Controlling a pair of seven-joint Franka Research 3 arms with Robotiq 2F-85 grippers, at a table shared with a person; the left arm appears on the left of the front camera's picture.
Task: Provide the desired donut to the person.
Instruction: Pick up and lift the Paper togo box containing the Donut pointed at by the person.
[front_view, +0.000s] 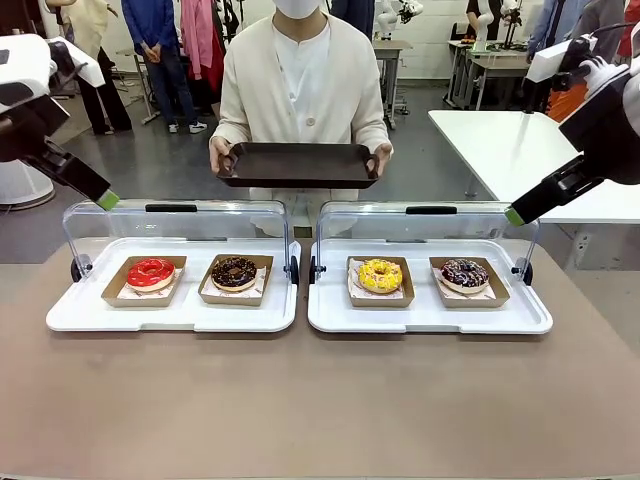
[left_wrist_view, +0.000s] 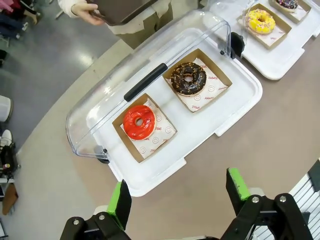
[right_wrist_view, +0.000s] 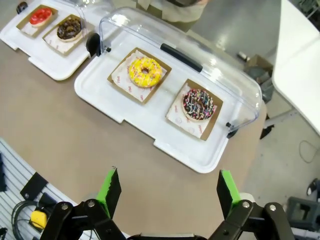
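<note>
You cannot tell which of the four is the wanted one. The red donut (front_view: 150, 272), chocolate donut (front_view: 234, 272), yellow donut (front_view: 380, 275) and sprinkled donut (front_view: 465, 274) lie in one row running side to side across the desk (front_view: 320, 410). Each lies flat, hole up, in its own open brown card box (front_view: 118, 292) on a paper liner whose print is too small to read. As rings they have no long axis.

Red and chocolate, both glossy, sit on the left tray (front_view: 170, 318). Yellow, with a crumbly top, and sprinkled sit on the right tray (front_view: 430, 322). Both trays are smooth white plastic with rounded corners, and they lie just beside each other. Behind each row a clear domed lid (front_view: 175, 228) with a black handle stands tipped back on black hinges; glare blurs what lies behind it.

Across the desk the person (front_view: 300, 80), cut off at the top edge, holds a dark serving tray (front_view: 297, 163) level. Its long side runs left to right, with a hand (front_view: 219, 153) at each short end.

Your left tool (left_wrist_view: 177, 182) hangs over the desk's near edge by the left tray, green pads apart, gripping nothing. Your right tool (right_wrist_view: 169, 173) hangs likewise before the right tray, also spread and empty. From the front, you see just one green tip of each.
</note>
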